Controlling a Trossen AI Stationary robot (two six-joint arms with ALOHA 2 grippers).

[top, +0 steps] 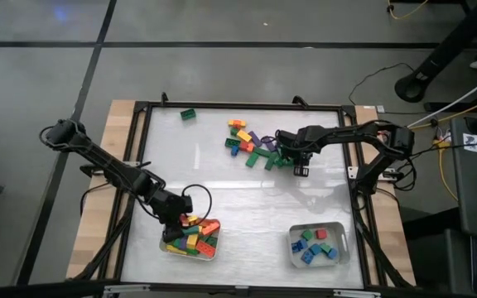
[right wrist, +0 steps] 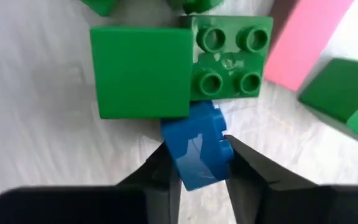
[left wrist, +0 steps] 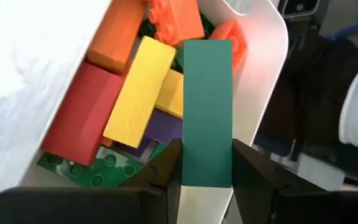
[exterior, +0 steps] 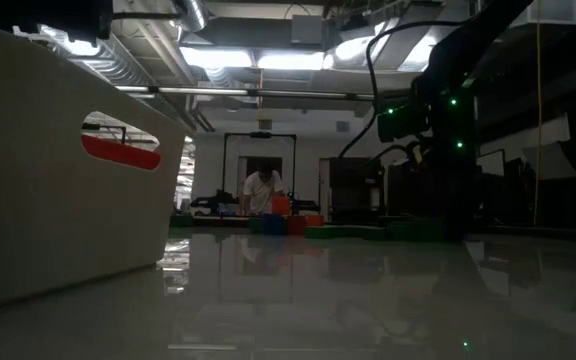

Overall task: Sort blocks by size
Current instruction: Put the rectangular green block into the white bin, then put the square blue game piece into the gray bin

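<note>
The loose pile of blocks [top: 251,147] lies on the white desk [top: 238,199] toward its far side, a jumble of green, yellow, red, purple and pink studded bricks, some long and some short and squarish; one dark green brick [top: 188,114] sits apart, farther out from the pile toward the desk's far left corner. At the pile's right edge the right hand [right wrist: 199,163] is down among the bricks with its fingers pressed on either side of a small blue block [right wrist: 197,149], a short, glossy piece with a stud on its flank that touches a plain-faced green block [right wrist: 142,71] and a four-studded green square [right wrist: 232,59]; a pink block [right wrist: 306,43] lies just beside these. The grip at the pile's edge probably serves to lift the short piece free without dragging its neighbours. Well away from the pile, at the desk's near edge, stand two pale trays: the left tray [top: 172,248] holds long bricks in red, yellow and orange, and the right tray [top: 338,258] holds short blue, green and red ones, so size seems to decide each tray. Over the left tray the left hand [left wrist: 207,165] clamps a long dark green block [left wrist: 207,112], smooth-faced and rectangular, held lengthwise above the long yellow block [left wrist: 138,90] and red block [left wrist: 82,115], apparently ready to join them.
</note>
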